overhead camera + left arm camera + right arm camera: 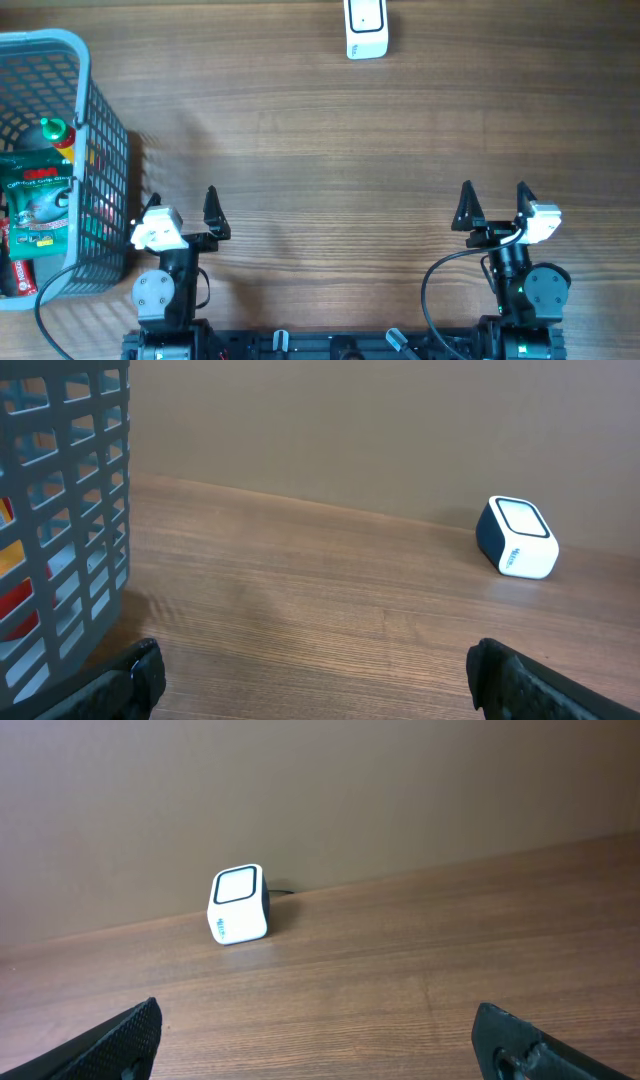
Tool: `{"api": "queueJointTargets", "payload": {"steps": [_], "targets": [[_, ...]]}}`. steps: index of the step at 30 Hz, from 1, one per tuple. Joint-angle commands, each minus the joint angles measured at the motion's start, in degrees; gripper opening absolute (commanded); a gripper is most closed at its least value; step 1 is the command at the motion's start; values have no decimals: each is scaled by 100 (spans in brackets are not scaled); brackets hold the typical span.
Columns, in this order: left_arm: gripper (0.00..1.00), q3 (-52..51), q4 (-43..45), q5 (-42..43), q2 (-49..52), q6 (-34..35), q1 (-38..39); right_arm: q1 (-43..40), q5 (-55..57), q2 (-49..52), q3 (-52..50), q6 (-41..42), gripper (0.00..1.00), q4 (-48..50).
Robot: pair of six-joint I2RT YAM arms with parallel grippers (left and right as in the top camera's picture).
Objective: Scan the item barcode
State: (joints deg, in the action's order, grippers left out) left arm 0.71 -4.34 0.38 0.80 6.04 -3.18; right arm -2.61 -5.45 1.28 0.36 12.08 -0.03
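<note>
**Scanner** (366, 28): stands at the far edge of the counter (320, 150), well apart from both arms. Its window is tilted up and toward the robot's side, judged so that a barcode can be shown to it from the near side.

**Goods:** all in the basket (100, 160) at the left end of the counter. A green packet (38, 200) lies uppermost, with a bottle (55, 128) with a green cap just beyond it. Red packaging shows underneath but cannot be identified. No barcode is legible in any view.

**Left jaws:** spread wide with nothing between them, well above the counter just beside the basket wall.

**Right jaws:** likewise spread and empty, on the right, well apart from the basket.

**Assessment:** nothing is picked up and the task is not begun. The left arm (165, 285) is nearer the basket and appears the natural one to lift an item out. The high mesh wall calls for a reach from above.

**Risk:** the packet looks limp and may fold, hiding its code from the scanner
</note>
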Motion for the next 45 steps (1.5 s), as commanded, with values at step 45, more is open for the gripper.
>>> {"api": "queueJointTargets", "payload": {"steps": [45], "targets": [[100,-37,446,-166,-26,-424,-48,2,103,39,-7,-7,100,15]]}}
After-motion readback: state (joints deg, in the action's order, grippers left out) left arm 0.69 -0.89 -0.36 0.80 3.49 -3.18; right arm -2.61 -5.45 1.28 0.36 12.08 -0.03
